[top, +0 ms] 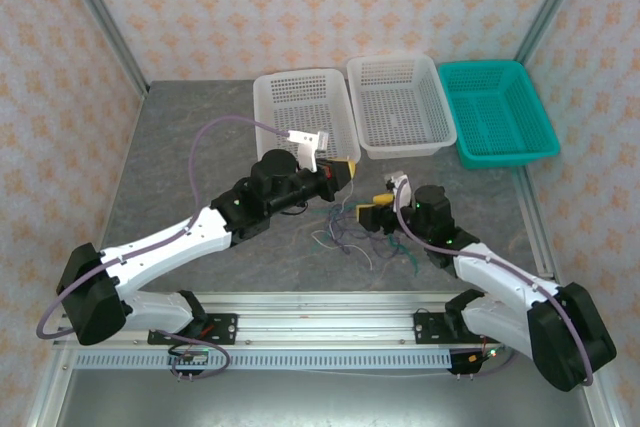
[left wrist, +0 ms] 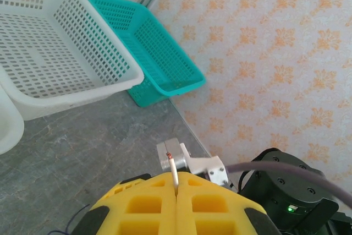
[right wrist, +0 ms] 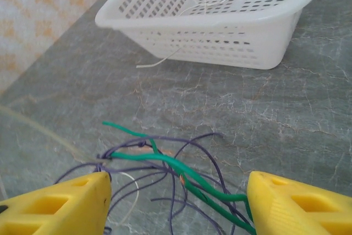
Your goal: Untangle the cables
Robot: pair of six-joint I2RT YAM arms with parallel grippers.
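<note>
1. Top view: the tangle of cables [top: 345,237] lies on the grey table [top: 200,147], in the gap between the two arms. The right gripper [top: 370,211] sits just beside it and is the nearer claw. The left gripper [top: 342,167] is a little farther back, toward the baskets.
2. Left wrist: its yellow fingers [left wrist: 137,207] are clenched together on a white cable [left wrist: 174,171]. The cable pokes up out of the seam, reddish at the tip. Where the rest of that strand runs, I cannot tell from here.
3. Right wrist: its yellow fingers [right wrist: 55,202] stand wide apart with nothing in them. The green cable [right wrist: 165,160] lies on the table between them, running from upper left to lower right, almost finger to finger. The purple cables [right wrist: 170,202] loop around it. To my eye, a clean pinch needs the wrist turned so the jaws close across the green strand rather than along it. Beyond sits a white basket [right wrist: 264,48] holding pale wires.
</note>
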